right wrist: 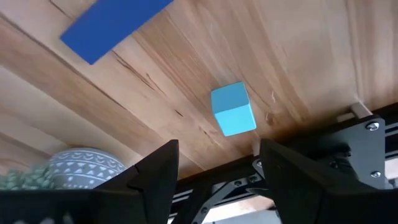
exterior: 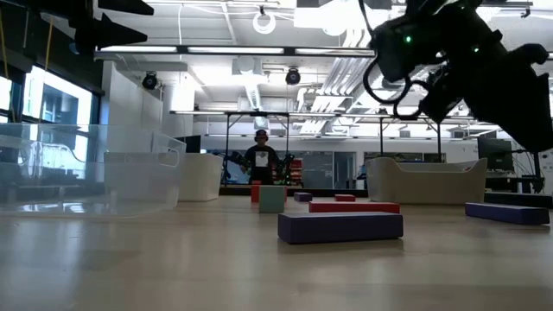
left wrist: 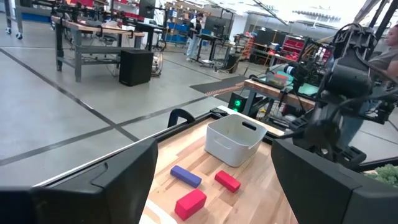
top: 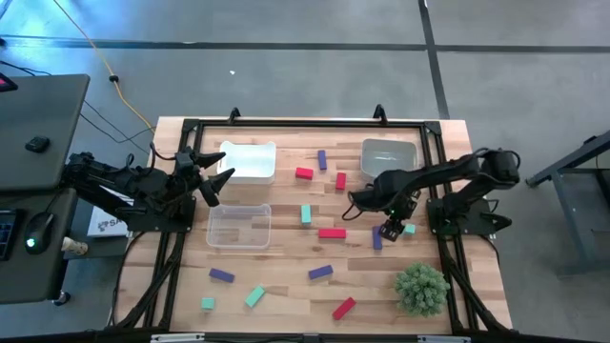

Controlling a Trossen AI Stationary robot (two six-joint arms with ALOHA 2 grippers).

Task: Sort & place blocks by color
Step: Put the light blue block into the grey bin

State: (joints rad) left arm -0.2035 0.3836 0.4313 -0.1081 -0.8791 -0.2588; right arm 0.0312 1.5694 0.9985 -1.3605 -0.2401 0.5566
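At the left edge of the overhead frame the left gripper (top: pixel 217 181) waits over the bench (top: pixel 286 295) rim, its fingers spread wide apart and holding nothing, beside a white tub (top: pixel 250 160) and a clear plastic bin (top: pixel 239 227). The blocks lie scattered flat across the pale wooden planks: a teal cube (top: pixel 208 303) and purple bar (top: pixel 222 275) at lower left, a red block (top: pixel 304 173) and red bar (top: pixel 332 232) near the middle, another purple bar (top: pixel 320 272) below them. Right of centre the right gripper (top: pixel 392 229) hangs low with its fingers apart and empty, just beside a small teal cube (right wrist: pixel 233 109) near the bench's right edge, with a purple bar (top: pixel 377 238) alongside. That cube looks solid, light and rigid, with smooth painted faces that might slip; I'd pinch it squarely across two opposite flat sides. A bushy green plant ball (top: pixel 420 288) sits at lower right.
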